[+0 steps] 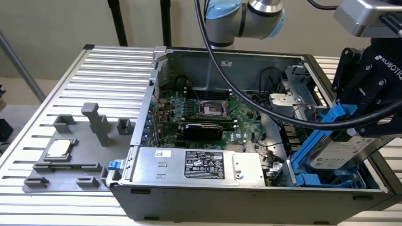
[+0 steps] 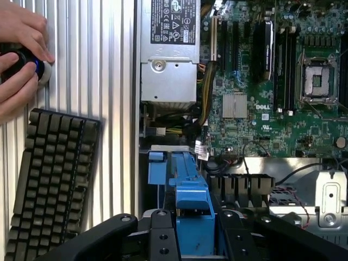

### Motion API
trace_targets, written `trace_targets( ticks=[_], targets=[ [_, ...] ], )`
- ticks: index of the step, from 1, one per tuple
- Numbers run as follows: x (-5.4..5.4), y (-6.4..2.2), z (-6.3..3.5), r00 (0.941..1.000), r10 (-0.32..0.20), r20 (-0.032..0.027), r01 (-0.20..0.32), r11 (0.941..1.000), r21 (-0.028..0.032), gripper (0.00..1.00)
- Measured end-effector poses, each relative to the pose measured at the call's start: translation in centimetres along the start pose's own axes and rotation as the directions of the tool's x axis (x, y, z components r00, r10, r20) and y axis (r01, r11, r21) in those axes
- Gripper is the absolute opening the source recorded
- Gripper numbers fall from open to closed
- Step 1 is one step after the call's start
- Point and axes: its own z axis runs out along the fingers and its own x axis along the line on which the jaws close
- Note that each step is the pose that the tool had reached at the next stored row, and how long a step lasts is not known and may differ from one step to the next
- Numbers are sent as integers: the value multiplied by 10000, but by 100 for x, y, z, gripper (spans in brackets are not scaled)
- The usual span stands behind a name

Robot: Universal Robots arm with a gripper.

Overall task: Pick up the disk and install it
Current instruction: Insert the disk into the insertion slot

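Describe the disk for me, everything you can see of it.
The disk is a flat silver-grey metal slab with a white printed label, framed by bright blue plastic rails. It stands tilted on edge, its lower end down in the corner of the open computer case at the exterior view's right. The gripper is clamped on its upper end. Whether its lower end touches the case cannot be told.

You can read "ROBOTIQ" in white letters on the black body of the end effector in the exterior view. In the wrist view, "DELL" stands in white on the green motherboard. The black-and-white label on the silver power supply carries certification marks, but its print is too small to read. So is the white label on the disk.
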Motion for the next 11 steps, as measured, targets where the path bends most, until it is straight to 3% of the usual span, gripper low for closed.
trace_targets(
  ticks=[11],
  targets=[
    [2,-7,129,10000,0,0,0,10000,-46,33]
  ],
)
